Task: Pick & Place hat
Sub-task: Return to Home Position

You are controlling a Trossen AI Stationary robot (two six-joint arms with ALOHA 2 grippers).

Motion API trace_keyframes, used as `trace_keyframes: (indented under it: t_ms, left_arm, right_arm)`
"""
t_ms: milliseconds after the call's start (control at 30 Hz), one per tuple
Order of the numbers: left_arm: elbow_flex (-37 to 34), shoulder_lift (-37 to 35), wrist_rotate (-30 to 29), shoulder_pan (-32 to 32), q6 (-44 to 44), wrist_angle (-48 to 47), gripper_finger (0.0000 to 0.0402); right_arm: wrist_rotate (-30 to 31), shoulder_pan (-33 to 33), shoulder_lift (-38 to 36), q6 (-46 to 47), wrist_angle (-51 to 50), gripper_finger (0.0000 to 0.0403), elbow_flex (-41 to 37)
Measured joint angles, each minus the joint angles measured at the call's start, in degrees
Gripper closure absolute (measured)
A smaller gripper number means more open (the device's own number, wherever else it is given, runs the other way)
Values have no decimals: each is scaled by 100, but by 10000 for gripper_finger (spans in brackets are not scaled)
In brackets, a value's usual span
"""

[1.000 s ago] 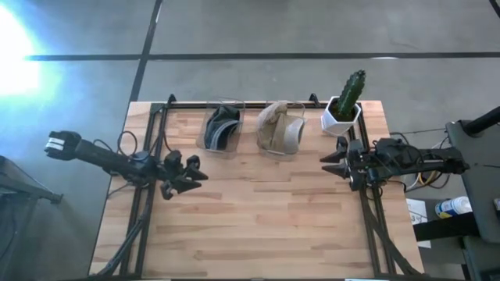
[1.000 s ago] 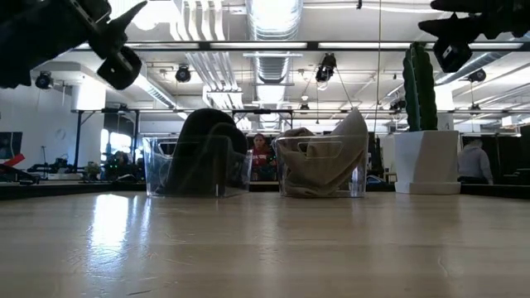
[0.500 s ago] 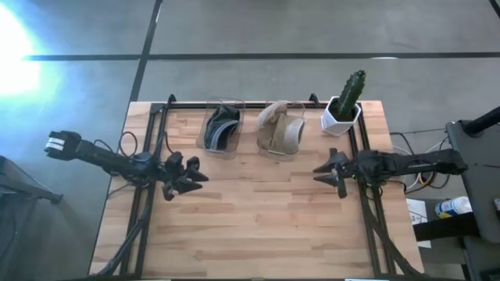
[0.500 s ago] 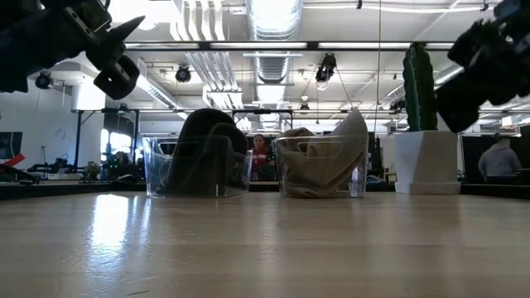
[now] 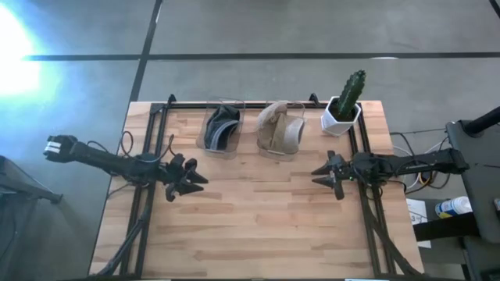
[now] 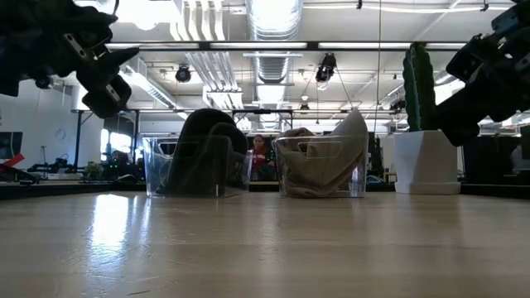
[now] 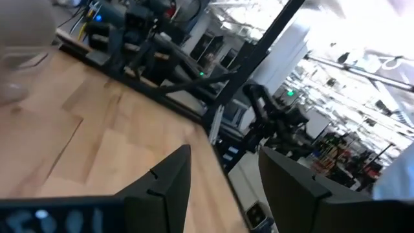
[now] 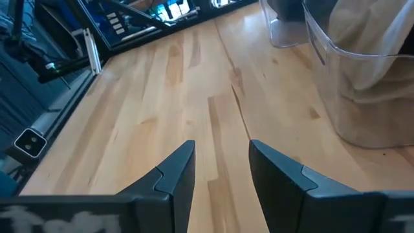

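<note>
I am hovering my left pincer (image 5: 194, 181) above the left side of the surface (image 5: 258, 218) and my right pincer (image 5: 317, 176) above its right side, both spread open, gripping and touching nothing. The black cap (image 5: 223, 127) is sitting in the left clear bin (image 6: 151, 170), the brown cap (image 5: 275, 129) in the right clear bin (image 6: 361, 178).

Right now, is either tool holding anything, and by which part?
Nothing is held. The left tool and the right tool are both open and empty above the table.
</note>
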Motion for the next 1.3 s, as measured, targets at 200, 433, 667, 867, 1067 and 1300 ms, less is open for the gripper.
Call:
trace_keyframes:
  t_ms: [200,433,667,867,1067,1300]
  left_arm:
    - [0,-779,-37,414,1226,-1064,227]
    - [-190,-1813,-207,1000,2298,-1705,227]
    - [-195,-2947,-149,1084,2932,-2967,227]
    - [-197,-3493,-160,1095,2891,-3772,227]
    - [-199,-3490,-175,1095,2714,-3760,227]
    - [-201,-3451,-166,1093,2670,-3738,227]
  right_arm:
    - [0,0,0,2,-4,261,0]
    - [0,0,0,-8,-2,261,0]
    - [0,2,0,-1,-2,261,0]
    - [-1,2,1,0,-2,261,0]
    - [0,2,6,-3,-2,261,0]
    - [0,2,-2,0,-2,261,0]
